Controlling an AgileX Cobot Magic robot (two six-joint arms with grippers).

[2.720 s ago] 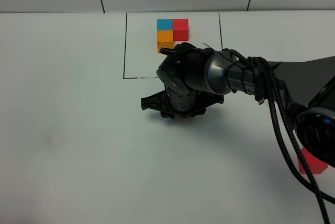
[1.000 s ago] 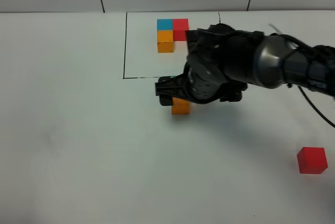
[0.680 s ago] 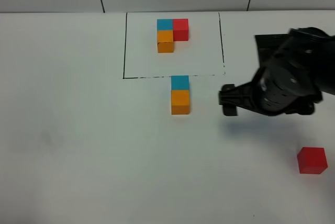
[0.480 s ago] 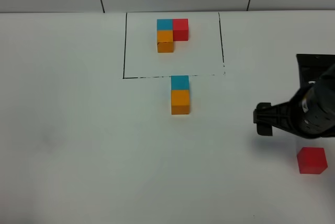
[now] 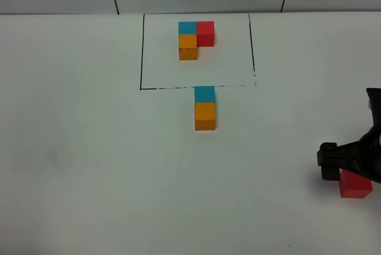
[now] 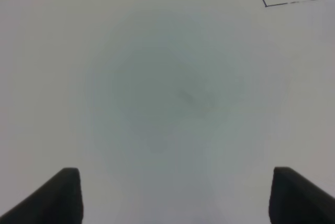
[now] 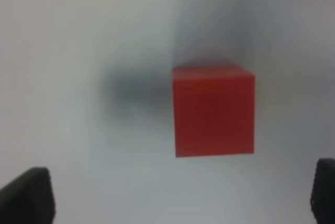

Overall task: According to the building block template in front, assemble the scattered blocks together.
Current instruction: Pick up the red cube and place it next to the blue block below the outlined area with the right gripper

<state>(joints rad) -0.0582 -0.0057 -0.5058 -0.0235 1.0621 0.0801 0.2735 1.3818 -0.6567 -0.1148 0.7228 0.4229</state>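
Note:
The building block template [image 5: 194, 39] is a blue, red and orange cluster inside a thin black rectangle at the back. Just in front of the rectangle a teal-blue cube [image 5: 205, 93] and an orange cube [image 5: 205, 115] sit one behind the other, touching. The red cube [image 5: 356, 185] lies far right near the front; it also shows in the right wrist view [image 7: 213, 110]. My right gripper [image 7: 172, 195] is open and hovers over the red cube, partly covering it in the exterior view. My left gripper [image 6: 175, 195] is open over bare table and does not show in the exterior view.
The white table [image 5: 89, 148] has a corner of the black drawn rectangle [image 6: 266, 5] in the left wrist view. Grey wall panels stand behind the table's far edge.
My right gripper let go of the orange cube in front of the teal-blue one, then swung right and toward the front, and now hovers over the red cube.

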